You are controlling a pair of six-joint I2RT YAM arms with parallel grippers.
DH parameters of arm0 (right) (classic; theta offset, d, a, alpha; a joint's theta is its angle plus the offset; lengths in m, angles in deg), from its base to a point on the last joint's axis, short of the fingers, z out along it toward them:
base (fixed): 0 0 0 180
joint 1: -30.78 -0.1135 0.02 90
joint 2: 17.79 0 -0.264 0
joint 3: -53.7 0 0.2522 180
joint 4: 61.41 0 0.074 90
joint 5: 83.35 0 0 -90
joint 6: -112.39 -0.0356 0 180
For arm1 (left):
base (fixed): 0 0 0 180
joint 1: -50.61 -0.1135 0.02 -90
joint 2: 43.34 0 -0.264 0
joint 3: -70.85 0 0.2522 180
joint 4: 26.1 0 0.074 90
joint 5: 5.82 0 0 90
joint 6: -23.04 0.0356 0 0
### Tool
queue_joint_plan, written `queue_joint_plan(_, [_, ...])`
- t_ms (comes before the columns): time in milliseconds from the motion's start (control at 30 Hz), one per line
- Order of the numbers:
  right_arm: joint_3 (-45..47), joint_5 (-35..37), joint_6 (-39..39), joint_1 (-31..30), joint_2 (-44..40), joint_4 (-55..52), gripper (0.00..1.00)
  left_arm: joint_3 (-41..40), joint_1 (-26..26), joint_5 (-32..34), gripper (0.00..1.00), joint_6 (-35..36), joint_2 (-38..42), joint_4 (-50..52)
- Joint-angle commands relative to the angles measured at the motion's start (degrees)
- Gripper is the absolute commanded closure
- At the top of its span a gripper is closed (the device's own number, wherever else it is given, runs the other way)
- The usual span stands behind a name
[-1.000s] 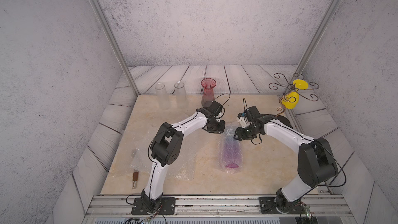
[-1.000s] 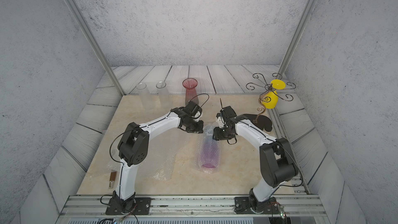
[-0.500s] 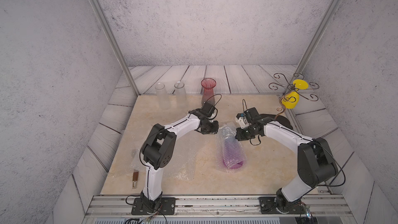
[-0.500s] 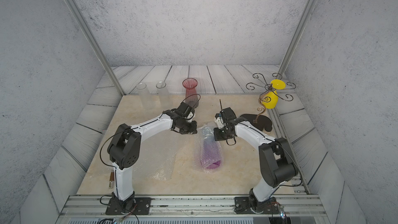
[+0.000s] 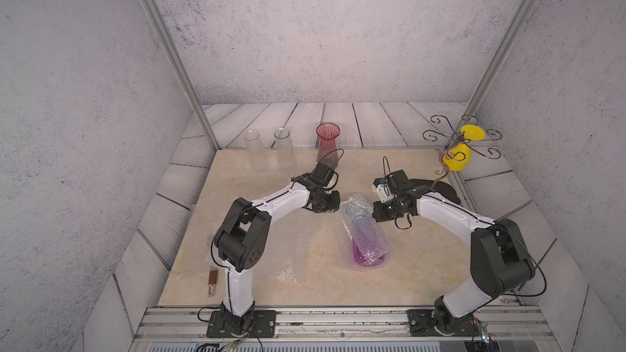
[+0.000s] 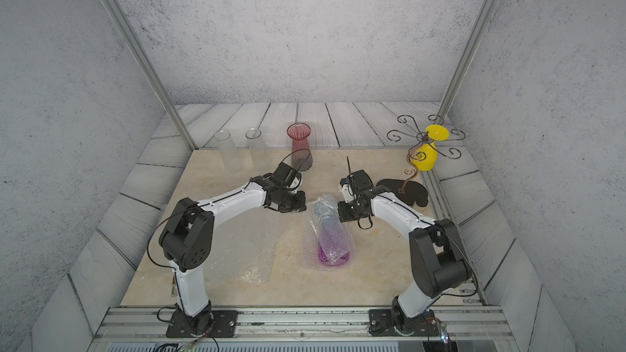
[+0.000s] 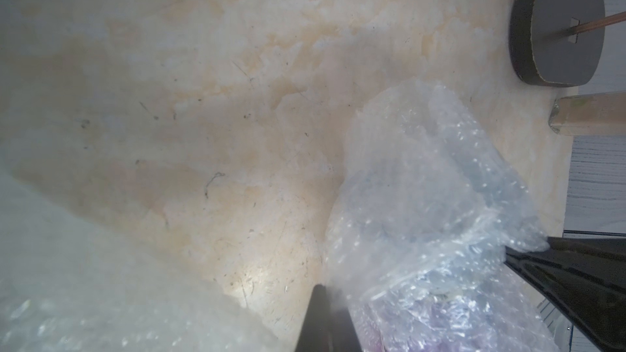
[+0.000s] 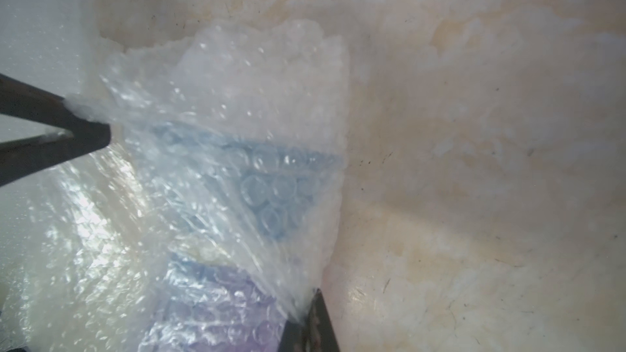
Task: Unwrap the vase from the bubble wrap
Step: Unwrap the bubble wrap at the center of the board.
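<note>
A purple and blue vase lies on its side mid-table, still inside crinkled clear bubble wrap; both top views show the bubble wrap. My left gripper is shut on the wrap's far left edge. My right gripper is shut on its far right edge. In the left wrist view the left gripper pinches the film beside the bundle. The right wrist view shows the right gripper nipping the wrap, with the vase tinted behind it.
A loose flat sheet of bubble wrap lies front left of the bundle. Two pale upright tubes and a red vase stand at the back. A yellow vase on a wire stand with dark base stands right.
The right gripper has closed on the wrap's edge. The left gripper swung out to the left, still shut on the wrap, and the wrap's far end is now spread between both.
</note>
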Motion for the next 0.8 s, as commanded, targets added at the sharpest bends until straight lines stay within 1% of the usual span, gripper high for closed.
queue_joint_plan(0, [1.3,8.4,0.85,1.71,-3.05,-8.06,1.0,-1.9,-3.21,10.46,1.0,-1.65,2.54,2.29])
queue_joint_plan(167, [1.73,11.48,1.36,1.7,-4.71,-8.85,1.0,-3.55,-3.21,13.25,1.0,-3.84,4.05,1.91])
queue_joint_plan(267, [2.21,13.26,1.72,1.66,-5.6,-9.03,1.0,-4.08,-3.27,13.48,1.0,-5.92,3.97,1.47])
queue_joint_plan(433, [3.54,15.11,2.19,1.65,-6.14,-8.68,1.0,-5.41,-3.47,11.88,1.0,-9.03,3.36,-0.44])
queue_joint_plan(533, [3.78,14.5,2.04,1.65,-6.35,-8.4,1.0,-5.43,-3.47,10.96,1.0,-8.48,3.58,-0.83])
queue_joint_plan(600, [3.38,14.06,1.85,1.65,-6.19,-8.12,0.94,-5.45,-3.46,10.16,1.0,-7.76,3.91,-0.73])
queue_joint_plan(700, [1.73,12.88,1.84,1.65,-5.23,-8.41,0.75,-5.85,-3.51,9.05,1.0,-6.97,4.54,-0.51])
queue_joint_plan(767, [0.58,12.29,1.92,1.65,-5.17,-8.76,0.6,-6.25,-3.47,8.28,1.0,-6.36,5.08,-0.22])
